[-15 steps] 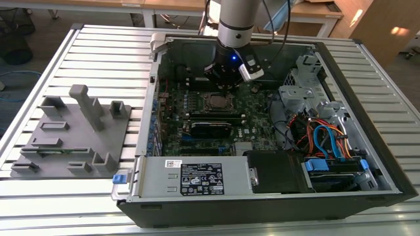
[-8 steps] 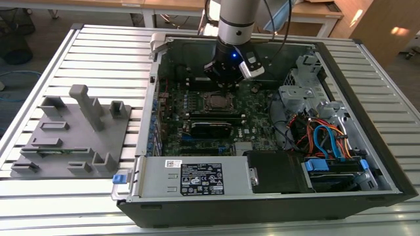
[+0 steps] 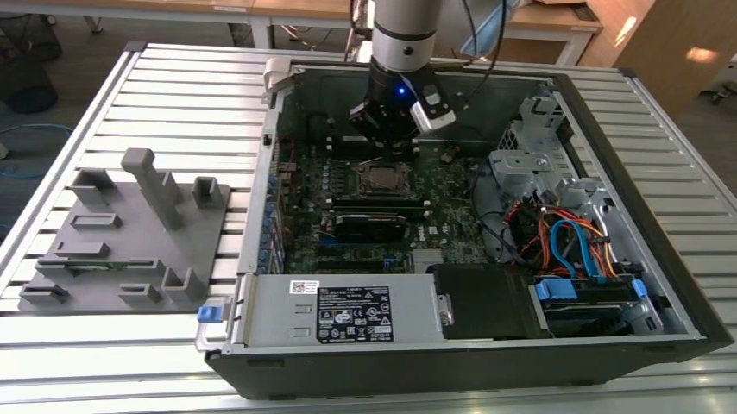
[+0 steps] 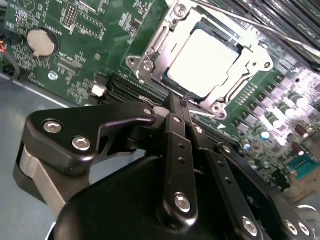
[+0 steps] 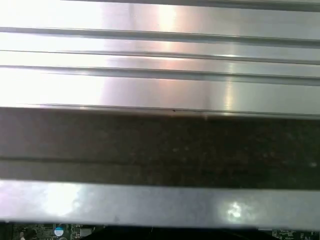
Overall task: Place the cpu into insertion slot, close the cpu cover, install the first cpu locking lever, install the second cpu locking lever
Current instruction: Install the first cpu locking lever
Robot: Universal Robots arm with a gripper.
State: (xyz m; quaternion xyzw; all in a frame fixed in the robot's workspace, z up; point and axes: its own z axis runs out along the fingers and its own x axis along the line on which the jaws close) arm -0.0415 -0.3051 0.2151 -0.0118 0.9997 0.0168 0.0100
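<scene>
Already the cpu (image 4: 202, 60) lies flat inside the insertion slot (image 4: 150, 50), and the cpu cover (image 4: 257, 62) appears to be folded down around it, its square window framing the chip's dull metal top. In the second wrist view the end effector (image 4: 179, 102) has its two fingers pressed together with nothing between them, the tips right at the socket's near edge, where a thin wire locking lever (image 4: 210, 114) runs along the frame. A second lever (image 4: 225, 12) crosses the far side of the socket and looks raised rather than latched. In the exterior view the end effector (image 3: 386, 129) hangs inside the open computer case (image 3: 679, 285), just above the socket (image 3: 381, 178) on the green motherboard (image 3: 444, 233), with the case resting on the slatted metal table (image 3: 173, 95).

The main risk, as I judge it, is the slim lever slipping off the closed fingertips: it is springy wire, and a push slightly off line could let it snap back or skate onto the board. A press that drifts toward the cover could load the frame unevenly and strain the chip beneath. The small components crowded beside the socket, and the memory slots (image 4: 120, 92) just below it, sit close enough to be scraped by a stray fingertip.
</scene>
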